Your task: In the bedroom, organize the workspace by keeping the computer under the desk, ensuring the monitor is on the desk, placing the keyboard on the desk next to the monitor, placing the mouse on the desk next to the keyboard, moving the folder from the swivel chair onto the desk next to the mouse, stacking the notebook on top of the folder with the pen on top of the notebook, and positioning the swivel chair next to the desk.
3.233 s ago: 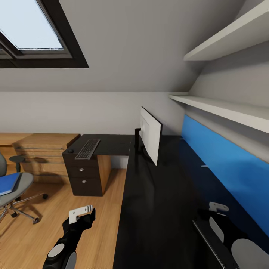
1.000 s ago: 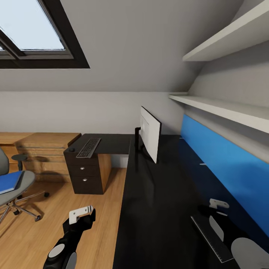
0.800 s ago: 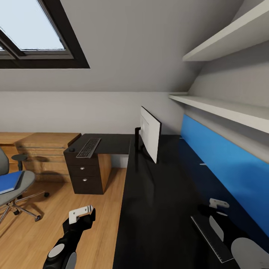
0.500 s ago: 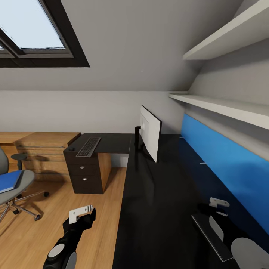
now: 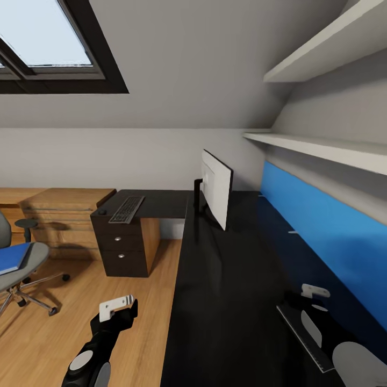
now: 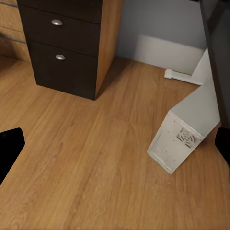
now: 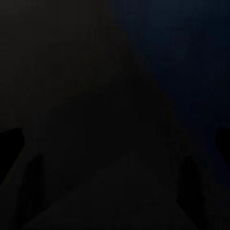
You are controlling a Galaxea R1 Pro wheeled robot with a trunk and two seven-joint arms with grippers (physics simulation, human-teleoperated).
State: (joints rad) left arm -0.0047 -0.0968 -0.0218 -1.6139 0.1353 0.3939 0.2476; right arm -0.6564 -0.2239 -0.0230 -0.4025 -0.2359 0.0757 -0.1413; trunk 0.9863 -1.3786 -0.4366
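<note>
Your left gripper hangs empty, fingers apart, over the floor; the right gripper's state you can't tell. Folder sits on the chair at 9 o'clock. Fetching it looks next: turn left.

Computer tilted on wood floor, drawer unit near.

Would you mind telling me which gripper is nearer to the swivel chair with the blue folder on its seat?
Left. The left gripper hangs over the wood floor on the swivel chair's side of the desk; the right gripper is over the desk's far side by the blue panel.
</note>
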